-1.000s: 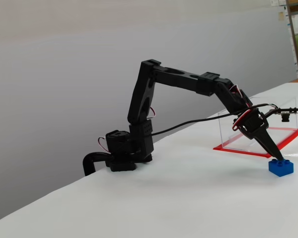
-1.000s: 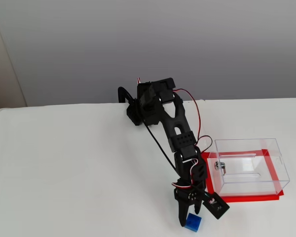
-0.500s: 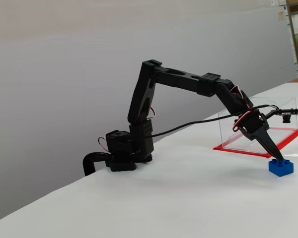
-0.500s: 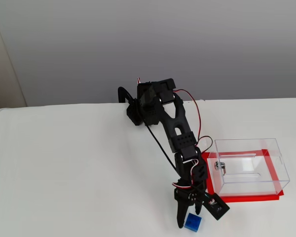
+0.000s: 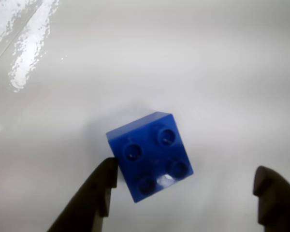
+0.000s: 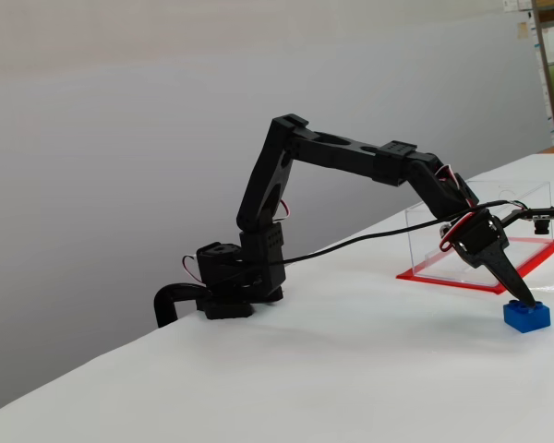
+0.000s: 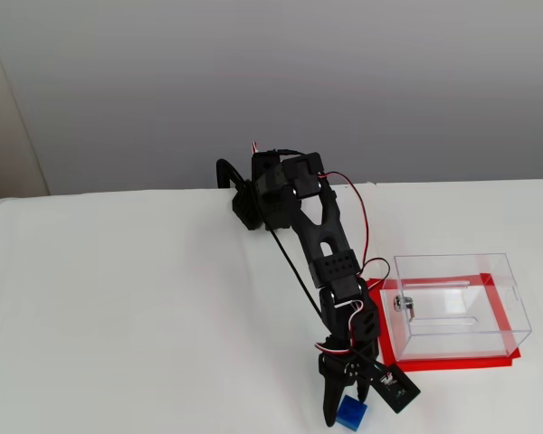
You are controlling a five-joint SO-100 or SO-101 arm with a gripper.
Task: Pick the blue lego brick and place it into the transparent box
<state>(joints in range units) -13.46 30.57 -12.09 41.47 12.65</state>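
**Gripper open around the blue brick on the table**

In the wrist view the blue lego brick (image 5: 150, 155) lies on the white table (image 5: 208, 72), turned at an angle, with four round studs facing up. The gripper (image 5: 186, 176) is spread wide. The left fingertip (image 5: 106, 176) is just beside the left edge of the brick, maybe touching it; I cannot tell for sure. The right fingertip (image 5: 270, 186) is well apart from the brick, with bare table between them. The gripper does not hold anything.

In a fixed view from the side, the arm (image 6: 351, 157) reaches from its base at the left toward the right, and the gripper (image 6: 526, 300) points down on the brick (image 6: 526, 317), which rests on the table surface (image 6: 305, 369). The transparent box (image 6: 485, 235) stands behind the brick, farther from the camera, on its red base plate (image 6: 443, 275).

In a fixed view from above, the brick (image 7: 351, 414) is at the near edge of the picture, between the fingers of the gripper (image 7: 346, 411). The box (image 7: 457, 303) is to the right of the arm (image 7: 330, 244) and a little farther, near the brick but not touching it. A small silver lock (image 7: 403, 305) shows on its left wall. The inside of the box looks empty.
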